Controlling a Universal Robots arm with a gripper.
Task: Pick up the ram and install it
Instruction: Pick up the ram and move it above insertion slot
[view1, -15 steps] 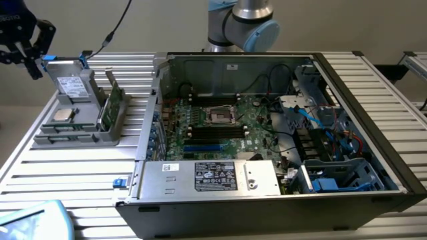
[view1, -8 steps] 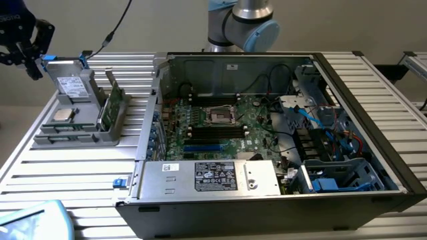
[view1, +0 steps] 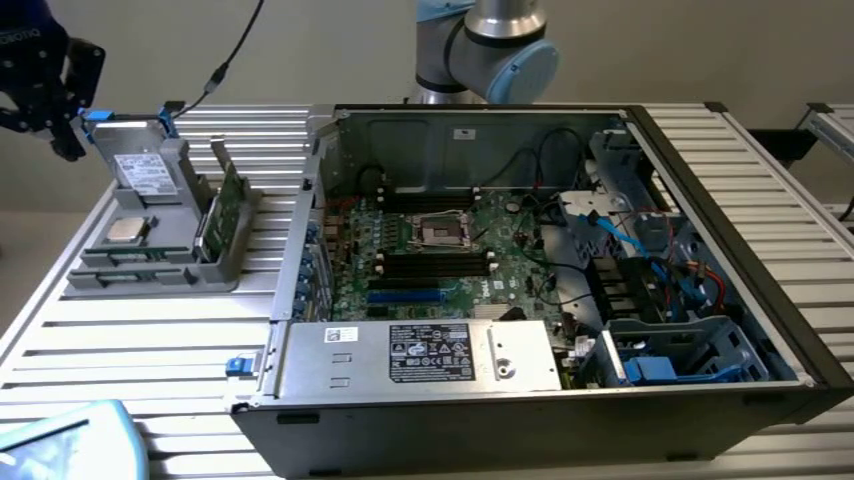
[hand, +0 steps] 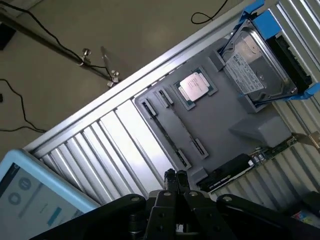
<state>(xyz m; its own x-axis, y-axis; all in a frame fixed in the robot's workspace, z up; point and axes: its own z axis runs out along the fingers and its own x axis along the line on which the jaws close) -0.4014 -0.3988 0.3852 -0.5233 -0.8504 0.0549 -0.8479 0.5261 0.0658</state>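
Shut tight with its fingers pressed together and nothing between them, the single gripper (view1: 63, 135) (hand: 175, 176) hangs at the far left of the exterior view, above the edge of the slatted aluminium table (view1: 147, 340). Near the lower left corner lies one blue-framed tablet (view1: 67, 440) (hand: 30, 200).

Next to the right sits one grey parts tray (view1: 147, 278) (hand: 220, 130). It carries one hard drive (view1: 144, 172) (hand: 255, 62) in a blue bracket, propped at a tilt. Just in front of the drive is one square silver processor chip (view1: 128, 230) (hand: 192, 86). In the wrist view two long clip-ended holders (hand: 172, 131) in the tray floor each hold one thin ram on edge.

One green expansion card stands on its long edge along the tray's side, towards the exterior view's right, next to the computer. It is well apart from the gripper, with the hard drive and the processor between them.

Further right stands one open computer case (view1: 747, 250). Inside it one green motherboard (view1: 514, 250) lies flat with one processor socket (view1: 441, 232) at its middle and black memory slots (view1: 434, 262) beside that socket. One silver power supply (view1: 420, 352) spans the case's near edge. Behind the case rises one robot arm joint (view1: 487, 45).
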